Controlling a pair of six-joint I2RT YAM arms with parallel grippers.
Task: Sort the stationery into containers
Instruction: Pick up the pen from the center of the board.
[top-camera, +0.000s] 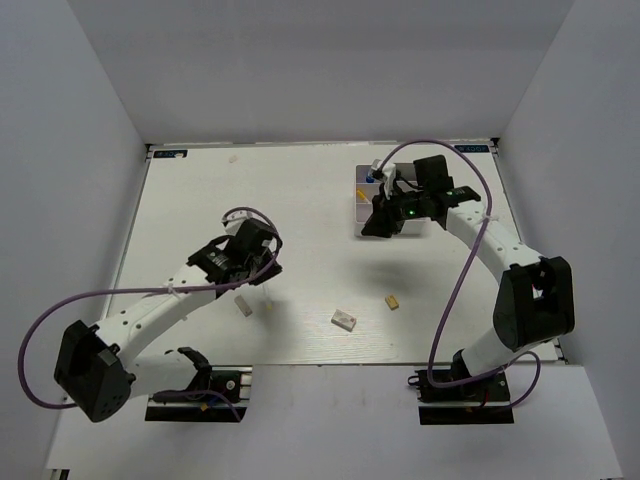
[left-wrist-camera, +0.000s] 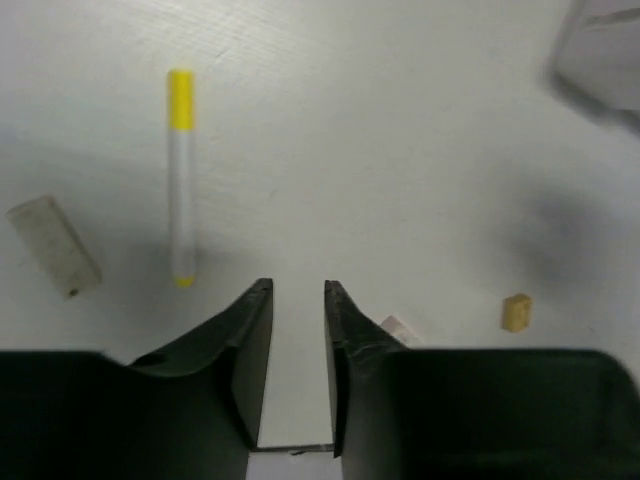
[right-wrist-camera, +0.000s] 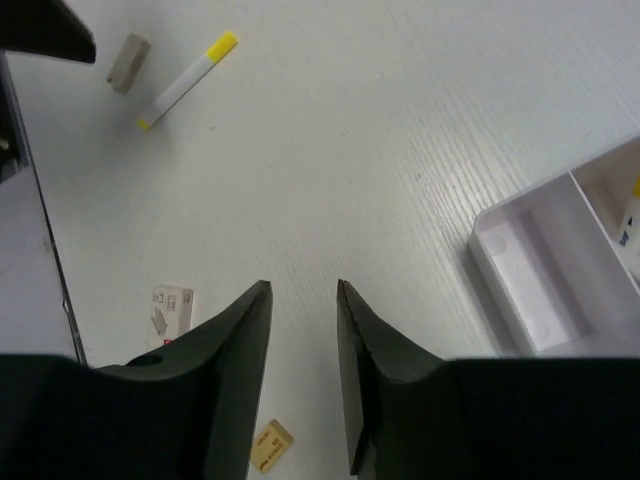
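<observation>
A white pen with a yellow cap (left-wrist-camera: 181, 180) lies on the table ahead and left of my left gripper (left-wrist-camera: 298, 288), which is open and empty well above the table. A grey eraser (left-wrist-camera: 55, 245) lies left of the pen. A tan eraser (left-wrist-camera: 516, 312) and a white eraser (left-wrist-camera: 400, 328) lie to the right. My right gripper (right-wrist-camera: 303, 287) is open and empty, beside the white bins (right-wrist-camera: 560, 270). From above, it (top-camera: 375, 225) hovers over the bins' near-left corner (top-camera: 362, 205). A blue-capped item (top-camera: 370, 180) sits in the bins.
From above, the grey eraser (top-camera: 243, 306), white eraser (top-camera: 344, 319) and tan eraser (top-camera: 392, 301) lie in a row near the front edge. White walls enclose the table on three sides. The left arm's purple cable (top-camera: 245, 213) loops above its wrist.
</observation>
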